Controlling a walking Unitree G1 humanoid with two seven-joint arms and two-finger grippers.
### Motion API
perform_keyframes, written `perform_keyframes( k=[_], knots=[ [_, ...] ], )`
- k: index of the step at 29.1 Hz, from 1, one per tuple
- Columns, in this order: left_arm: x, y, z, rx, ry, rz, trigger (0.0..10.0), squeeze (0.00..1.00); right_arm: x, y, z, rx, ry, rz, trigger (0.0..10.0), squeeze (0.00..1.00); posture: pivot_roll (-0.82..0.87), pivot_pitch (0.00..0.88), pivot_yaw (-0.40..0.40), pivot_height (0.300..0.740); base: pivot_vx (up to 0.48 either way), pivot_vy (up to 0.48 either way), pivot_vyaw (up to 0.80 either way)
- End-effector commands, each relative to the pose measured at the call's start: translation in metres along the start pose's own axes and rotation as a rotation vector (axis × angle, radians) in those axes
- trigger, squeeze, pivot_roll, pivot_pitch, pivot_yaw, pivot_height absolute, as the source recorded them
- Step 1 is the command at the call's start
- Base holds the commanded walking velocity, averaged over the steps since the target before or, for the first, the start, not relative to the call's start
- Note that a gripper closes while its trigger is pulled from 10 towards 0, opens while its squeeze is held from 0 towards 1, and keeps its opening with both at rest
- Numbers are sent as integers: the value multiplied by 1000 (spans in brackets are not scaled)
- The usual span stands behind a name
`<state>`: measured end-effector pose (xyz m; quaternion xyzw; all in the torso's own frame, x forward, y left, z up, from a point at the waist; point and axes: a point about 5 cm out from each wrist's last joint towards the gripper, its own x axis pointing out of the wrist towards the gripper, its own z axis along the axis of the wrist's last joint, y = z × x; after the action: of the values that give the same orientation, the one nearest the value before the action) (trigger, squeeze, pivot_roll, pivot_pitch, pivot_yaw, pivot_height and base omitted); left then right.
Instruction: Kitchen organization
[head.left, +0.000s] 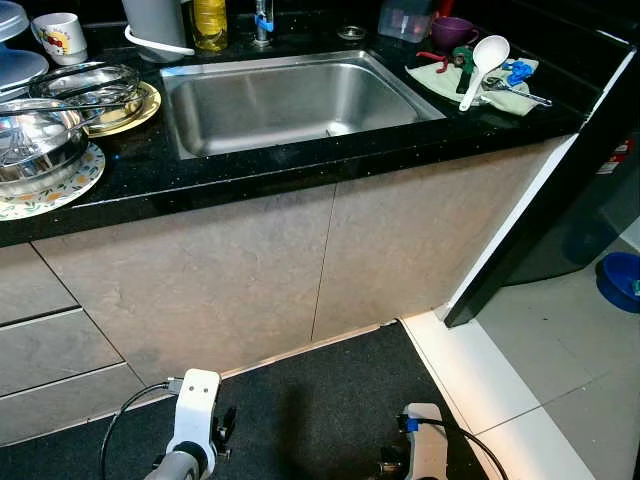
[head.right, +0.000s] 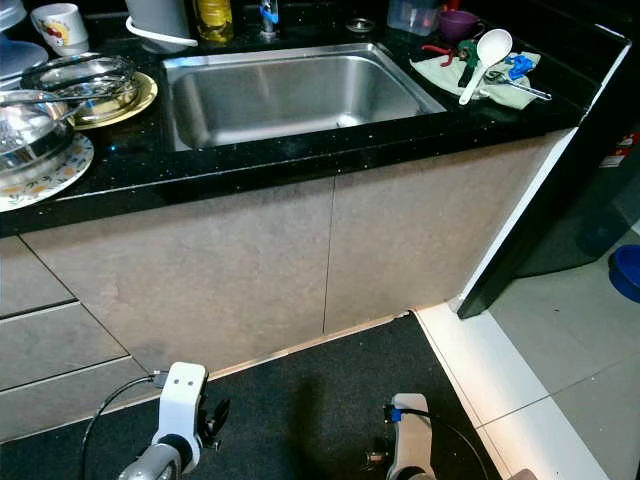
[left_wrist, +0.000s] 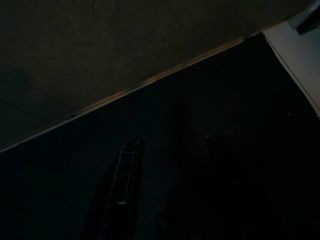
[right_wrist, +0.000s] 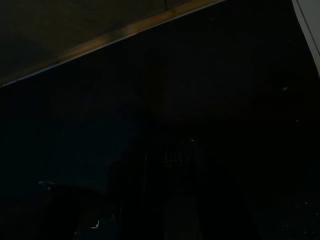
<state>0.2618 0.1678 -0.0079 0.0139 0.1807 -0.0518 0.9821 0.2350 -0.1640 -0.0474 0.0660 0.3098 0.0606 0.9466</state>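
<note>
The robot stands in front of a black speckled stone counter (head.left: 300, 165) w/ a shiny steel sink (head.left: 290, 100) set in the middle. Beige cupboard doors (head.left: 250, 270) are under it.

On the left of the counter is a stack of shiny steel bowls (head.left: 30, 140) on a flowery plate (head.left: 60, 185). Just behind it sits a clear glass bowl (head.left: 85, 85) on a gold-rimmed plate (head.left: 135, 112). At the far left is a white mug w/ a picture on it (head.left: 58, 37).

Behind the sink stand a yellow bottle (head.left: 210, 22) and a grey round pot (head.left: 158, 25).

On the right of the sink lies a pale green cloth (head.left: 470, 82). On it rest a white plastic ladle (head.left: 482, 62), some metal cutlery (head.left: 520, 92) and a small blue thing (head.left: 518, 70). A purple cup (head.left: 452, 32) is just behind the cloth.

Far right, on the white tile floor (head.left: 560, 370), is a blue bowl (head.left: 620, 280).

Both arms hang low over a dark floor mat (head.left: 320, 420). The left gripper (left_wrist: 170, 145) is over the mat near the cupboard base, fingers apart, holding nothing. The right gripper (right_wrist: 172, 155) is over the mat too, but it is too dark there; can't tell if its fingers are apart or closed.
</note>
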Motion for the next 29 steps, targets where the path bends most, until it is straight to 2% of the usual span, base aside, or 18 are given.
perform_keyframes(
  k=[1,6,8,9,10,11,12,13,14,15,19,20,21,23,25,29],
  knots=[
    [-3,1,-5,15,13,-2,10000,0,-3,0,-7,6,13,0,10000,0,-84,188,-32,740,0,0,0],
    [-3,0,3,36,-25,-36,10000,0,-1,0,2,-1,-31,20,10000,0,-83,185,-30,740,0,0,0],
    [-1,2,24,54,-113,-59,10000,0,3,-2,31,24,-161,42,10000,0,-84,183,-28,740,0,0,0],
    [-1,2,24,54,-113,-59,10000,0,3,-2,31,24,-161,42,10000,0,-84,183,-28,740,0,0,0],
    [0,7,48,78,-197,-59,10000,0,4,-5,64,49,-302,57,10000,0,-84,180,-27,740,0,0,0],
    [0,7,48,78,-197,-59,10000,0,4,-5,64,49,-302,57,10000,0,-84,180,-27,740,0,0,0],
    [2,11,67,94,-256,-49,10000,0,3,-6,91,59,-410,69,10000,0,-83,178,-26,740,0,0,0],
    [2,12,70,96,-268,-47,10000,0,3,-6,97,60,-431,72,10000,0,-83,178,-26,740,0,0,0],
    [5,16,93,97,-334,-29,10000,0,-1,-7,131,87,-556,81,10000,0,-81,177,-25,740,0,0,0],
    [5,16,93,97,-334,-29,10000,0,-1,-7,131,87,-556,81,10000,0,-81,177,-25,740,0,0,0],
    [11,17,142,114,-416,-10,10000,0,-20,-4,202,131,-811,101,10000,0,-76,173,-25,740,0,0,0],
    [12,16,149,125,-422,-11,10000,0,-24,-3,214,135,-852,100,10000,0,-76,173,-25,740,0,0,0],
    [12,16,149,125,-422,-11,10000,0,-24,-3,214,135,-852,100,10000,0,-76,173,-25,740,0,0,0],
    [13,12,164,136,-441,-24,10000,0,-35,0,236,155,-944,101,10000,0,-75,171,-23,740,0,0,0],
    [12,9,170,142,-464,-37,10000,0,-39,1,244,154,-975,102,10000,0,-75,170,-23,740,0,0,0],
    [8,0,198,150,-531,-52,10000,0,-58,14,272,120,-1076,130,10000,0,-78,174,-18,740,0,0,0]
  ],
)
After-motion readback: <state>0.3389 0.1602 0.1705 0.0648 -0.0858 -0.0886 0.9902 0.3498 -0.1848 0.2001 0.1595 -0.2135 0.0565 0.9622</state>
